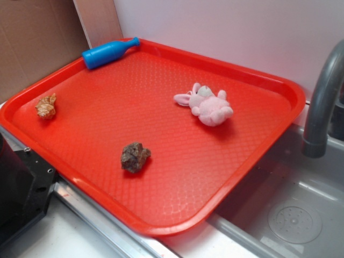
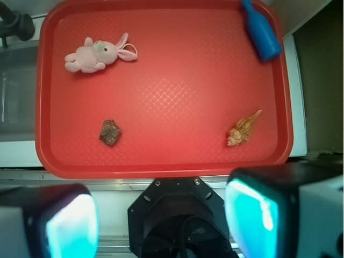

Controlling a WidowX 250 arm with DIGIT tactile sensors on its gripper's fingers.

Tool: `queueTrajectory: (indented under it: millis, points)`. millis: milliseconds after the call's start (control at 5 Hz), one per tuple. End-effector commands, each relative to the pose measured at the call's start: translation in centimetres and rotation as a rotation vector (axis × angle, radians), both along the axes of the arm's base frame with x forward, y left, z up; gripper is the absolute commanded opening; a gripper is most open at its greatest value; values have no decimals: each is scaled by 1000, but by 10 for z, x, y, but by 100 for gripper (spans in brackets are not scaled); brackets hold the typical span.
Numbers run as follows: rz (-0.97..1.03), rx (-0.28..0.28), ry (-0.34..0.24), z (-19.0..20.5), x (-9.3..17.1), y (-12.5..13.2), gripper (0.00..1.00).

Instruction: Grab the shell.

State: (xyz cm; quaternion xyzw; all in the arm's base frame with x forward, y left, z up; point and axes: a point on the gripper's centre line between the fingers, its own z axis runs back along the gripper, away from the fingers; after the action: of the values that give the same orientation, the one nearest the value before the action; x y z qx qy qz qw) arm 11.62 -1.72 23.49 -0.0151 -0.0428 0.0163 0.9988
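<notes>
The tan-orange ridged shell [image 1: 46,106] lies near the left edge of the red tray [image 1: 177,212]. In the wrist view the shell [image 2: 244,129] is at the tray's lower right. My gripper [image 2: 161,220] is open and empty, its two pads wide apart at the bottom of the wrist view, high above the robot base and short of the tray's near rim [image 2: 161,171]. The gripper does not show in the exterior view.
A dark brown rock [image 1: 135,156] lies near the tray's front, also in the wrist view [image 2: 109,132]. A pink plush bunny [image 1: 207,105] lies right of centre. A blue bottle [image 1: 109,52] lies at the back corner. A grey tap [image 1: 322,102] and sink [image 1: 290,215] stand at right.
</notes>
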Motion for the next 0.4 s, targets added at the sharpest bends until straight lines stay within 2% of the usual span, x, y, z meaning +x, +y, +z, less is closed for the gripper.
queueTrajectory:
  millis: [0, 200]
  points:
    - [0, 0, 0, 0, 0, 0, 100]
    - [187, -23, 41, -43, 7, 45, 100]
